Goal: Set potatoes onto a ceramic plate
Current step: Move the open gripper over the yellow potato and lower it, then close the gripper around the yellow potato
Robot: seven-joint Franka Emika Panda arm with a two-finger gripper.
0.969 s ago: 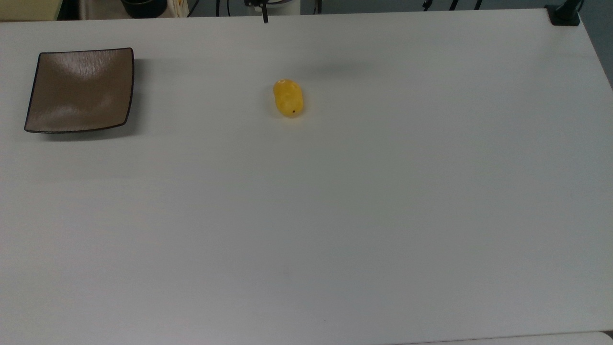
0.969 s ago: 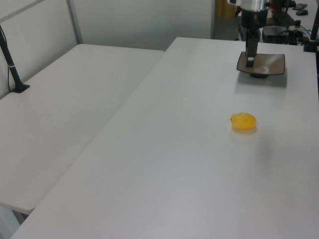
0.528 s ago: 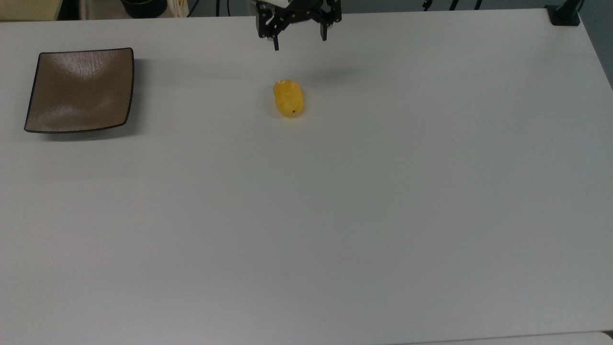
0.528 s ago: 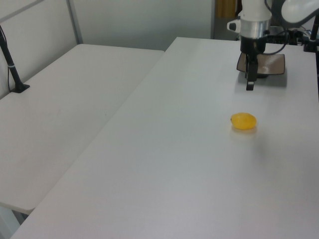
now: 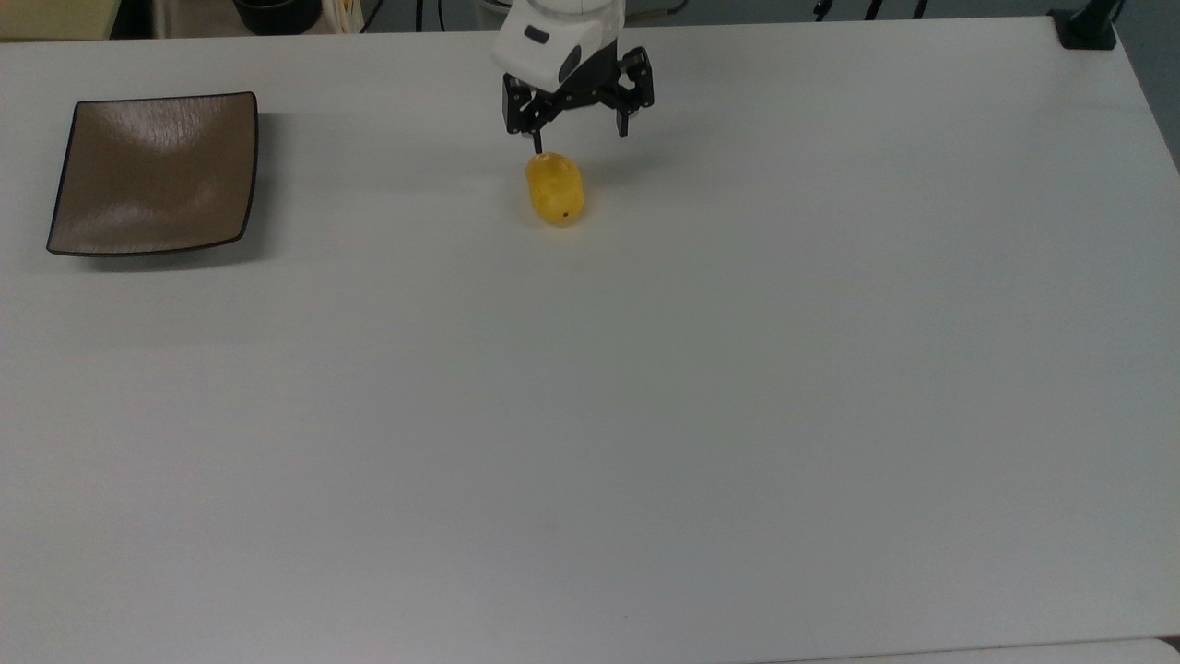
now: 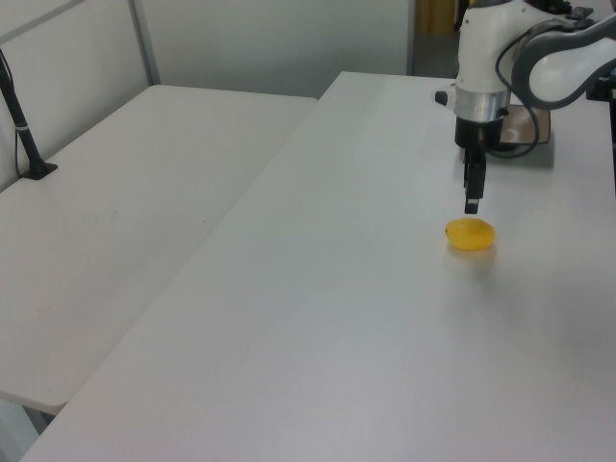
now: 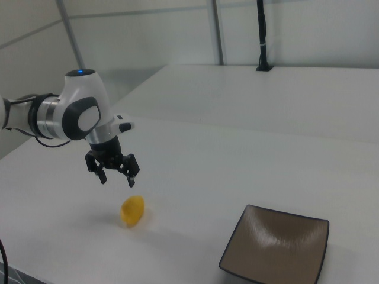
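Your hand [image 5: 580,136]: open wide, empty, above potato [image 5: 555,189] on desk [image 5: 645,415]. Plate [image 5: 155,172]: well apart, top view's left.

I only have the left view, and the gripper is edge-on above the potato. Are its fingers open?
Observer: Yes. In the top view the gripper has its fingers spread wide, with nothing between them.
Operator: How do they line up with the potato?
Observer: The potato lies lengthwise up-down in the top view, and the fingers are spaced left-right, so they would close across its narrow width.
Operator: The arm mostly hides the plate for me. Is anything on it?
Observer: No. In the right view the ceramic plate is bare.
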